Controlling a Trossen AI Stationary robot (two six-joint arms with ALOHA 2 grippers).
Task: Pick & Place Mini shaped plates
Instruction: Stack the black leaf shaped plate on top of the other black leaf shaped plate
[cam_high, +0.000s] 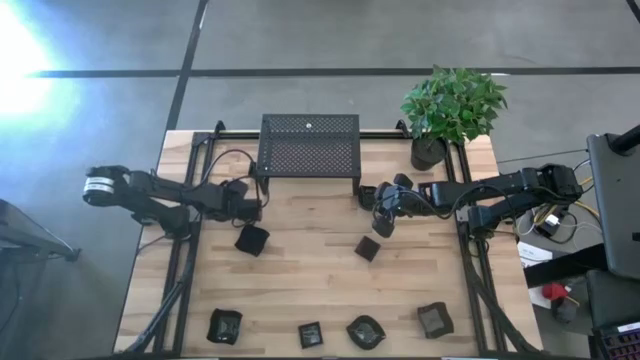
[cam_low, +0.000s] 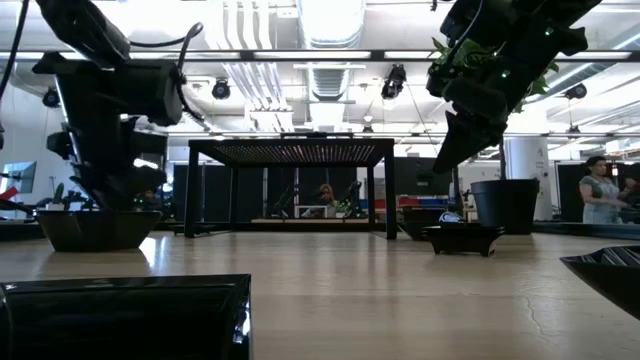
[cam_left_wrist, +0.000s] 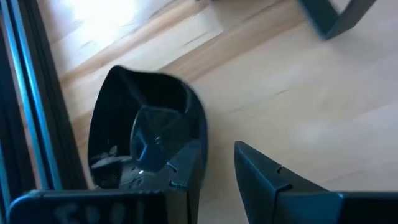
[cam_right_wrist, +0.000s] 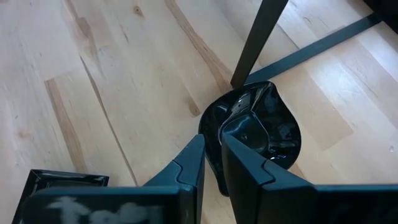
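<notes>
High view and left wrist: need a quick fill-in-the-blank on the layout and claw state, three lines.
1. Along the table edge opposite the mesh stand lie ___ mini plates in a row.
2. The potted plant stands on the side of the ___ arm.
3. The left claw has its jaws ___, with bare wood showing between them.

Missing words: four; right; open.

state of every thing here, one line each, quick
left tool: open, low beside the left plate, nothing gripped
right tool: raised over the leg-side plate, which rests by the stand leg
other mini plates: resting loose on the table
mesh stand: upright
plant pot: upright
</notes>
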